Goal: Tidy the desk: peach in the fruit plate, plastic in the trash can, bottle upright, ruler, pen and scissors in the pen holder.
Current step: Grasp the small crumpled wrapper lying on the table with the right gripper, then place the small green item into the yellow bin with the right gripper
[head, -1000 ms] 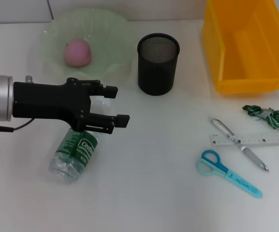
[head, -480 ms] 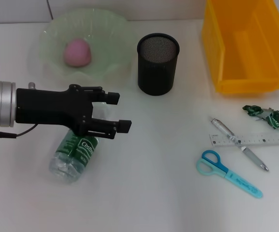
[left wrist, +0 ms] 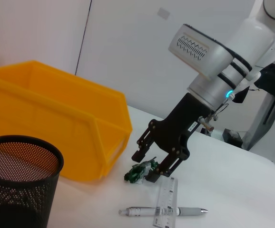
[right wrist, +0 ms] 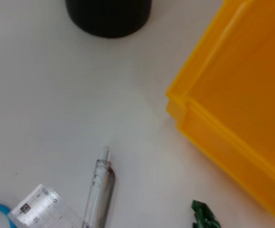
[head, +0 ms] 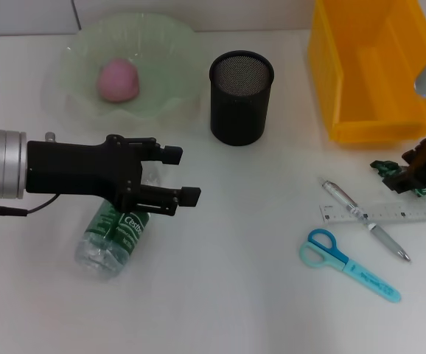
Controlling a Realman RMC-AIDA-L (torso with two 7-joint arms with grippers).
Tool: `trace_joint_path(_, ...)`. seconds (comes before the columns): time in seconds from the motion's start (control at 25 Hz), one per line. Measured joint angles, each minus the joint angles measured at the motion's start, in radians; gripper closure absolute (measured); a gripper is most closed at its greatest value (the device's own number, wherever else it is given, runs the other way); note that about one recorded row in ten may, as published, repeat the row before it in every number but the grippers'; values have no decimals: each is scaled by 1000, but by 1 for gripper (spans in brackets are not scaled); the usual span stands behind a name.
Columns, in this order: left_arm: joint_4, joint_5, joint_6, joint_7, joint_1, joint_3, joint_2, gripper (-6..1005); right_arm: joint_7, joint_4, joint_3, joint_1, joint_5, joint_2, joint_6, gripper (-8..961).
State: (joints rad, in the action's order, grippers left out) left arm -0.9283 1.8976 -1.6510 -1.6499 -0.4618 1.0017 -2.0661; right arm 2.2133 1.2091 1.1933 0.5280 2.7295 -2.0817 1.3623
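Note:
A pink peach (head: 118, 80) rests in the pale green fruit plate (head: 170, 46). The clear bottle (head: 113, 237) with a green label lies on its side; my left gripper (head: 182, 175) hovers open over its neck end, which is hidden. At the right, my right gripper (head: 413, 175) stands open around the crumpled green plastic (head: 387, 169), also seen from the left wrist as gripper (left wrist: 146, 166) and plastic (left wrist: 138, 173). The ruler (head: 381, 214) lies across the pen (head: 366, 220), and the blue scissors (head: 349, 265) lie in front of them. The black mesh pen holder (head: 241, 96) stands upright.
A yellow bin (head: 375, 110) stands at the back right, just behind the plastic. The right wrist view shows the bin's corner (right wrist: 213, 118), the pen (right wrist: 99, 190) and the ruler's end (right wrist: 44, 209). White tabletop lies open in the front middle.
My right arm has come in from the right edge and lowered its open gripper over the green plastic. The left gripper drifted slightly nearer, still above the bottle.

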Motion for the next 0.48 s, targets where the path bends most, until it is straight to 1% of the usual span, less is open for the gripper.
trace_joint_path(0.2,2,0,4,0,1,0,1,160,0,-37,3,15,0,0,-16,430)
trace_joint_path(0.36,2,0,11,1,4,0,1,160,0,-36,3,22,0,1,16,573)
trace_joint_path(0.48,2,0,11,1,5,0,1,160,0,-32,2,23,0,1,27,642)
